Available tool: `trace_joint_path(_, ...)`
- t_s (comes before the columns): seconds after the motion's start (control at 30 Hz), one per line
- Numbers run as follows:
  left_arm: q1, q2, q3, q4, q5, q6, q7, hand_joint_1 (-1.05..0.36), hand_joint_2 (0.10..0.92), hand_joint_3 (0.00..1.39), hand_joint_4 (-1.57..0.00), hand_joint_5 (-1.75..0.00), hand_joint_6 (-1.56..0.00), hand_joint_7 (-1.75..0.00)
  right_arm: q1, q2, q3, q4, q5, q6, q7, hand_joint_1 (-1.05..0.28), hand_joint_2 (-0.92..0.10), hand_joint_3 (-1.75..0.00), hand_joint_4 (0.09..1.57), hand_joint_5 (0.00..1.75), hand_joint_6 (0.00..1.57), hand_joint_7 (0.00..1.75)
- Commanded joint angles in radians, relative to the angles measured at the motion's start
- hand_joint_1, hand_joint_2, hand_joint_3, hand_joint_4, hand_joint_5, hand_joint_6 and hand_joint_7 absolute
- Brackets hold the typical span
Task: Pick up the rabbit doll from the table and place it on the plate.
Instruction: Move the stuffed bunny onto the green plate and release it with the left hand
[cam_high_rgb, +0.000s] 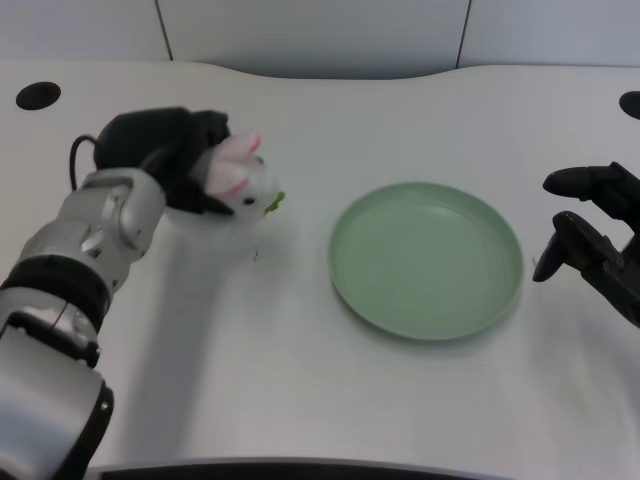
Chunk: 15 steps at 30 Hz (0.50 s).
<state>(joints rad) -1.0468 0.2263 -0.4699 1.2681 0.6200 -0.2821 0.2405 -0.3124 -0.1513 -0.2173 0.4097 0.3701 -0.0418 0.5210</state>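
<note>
Scene: A humanoid robot is working at a white surface (300, 420), seen from its head camera.
Left hand: The left hand (175, 160) is wrapping its black fingers (205, 200) around the doll (240, 180), holding it at the left side of the surface.
Doll: The white rabbit, pink ears pointing up and away, is sitting in that grasp with a scrap of green at its right edge; it is hanging just above the surface.
Plate: The green plate (350, 290) is lying empty near the middle, well apart from the doll.
Key relation: The plate is lying to the right of the doll and slightly nearer the camera, so the carry looks to be running rightward across bare surface.
Nearer arm: The left hand is already on the doll; the right hand (590, 240) is waiting just beyond the plate's right rim.
Stage: The grasp appears made, the placing not yet done.
</note>
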Motion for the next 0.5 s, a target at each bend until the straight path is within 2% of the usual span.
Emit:
trace_joint_path(0.03,-0.033,-0.029,-0.015,-0.014,0.013,-0.019,-0.02,-0.19,0.863,0.05,-1.12,-1.75,-1.11,-1.6,0.005,-0.008,-0.004,0.017,-0.005,-0.022,0.002,-0.39,-0.92,-0.29,0.65,1.64,0.56,1.27)
trace_joint_path(0.1,-0.034,-0.03,-0.014,-0.012,0.014,-0.02,-0.02,-0.18,0.866,0.05,-1.13,-1.75,-1.1,-1.62,0.004,-0.009,-0.003,0.019,-0.004,-0.025,0.003,-0.39,-0.92,-0.29,0.65,1.64,0.56,1.27)
trace_joint_path(0.33,-0.074,-0.106,-0.031,-0.014,0.018,-0.042,-0.044,-0.2,0.9,0.07,-1.15,-1.75,-1.09,-1.66,0.014,-0.003,0.006,-0.006,-0.007,-0.005,-0.018,-0.39,-0.92,-0.26,0.64,1.65,0.55,1.26)
trace_joint_path(0.43,-0.074,-0.106,-0.03,-0.013,0.019,-0.042,-0.046,-0.2,0.901,0.07,-1.15,-1.75,-1.08,-1.67,0.014,-0.004,0.008,-0.007,-0.005,-0.005,-0.02,-0.39,-0.92,-0.27,0.64,1.65,0.54,1.26)
trace_joint_path(0.5,-0.088,-0.158,-0.019,-0.008,-0.003,-0.049,-0.078,-0.2,0.913,0.07,-1.15,-1.75,-1.08,-1.67,0.01,-0.002,0.008,0.01,-0.003,-0.017,-0.011,-0.38,-0.92,-0.28,0.66,1.64,0.56,1.25)
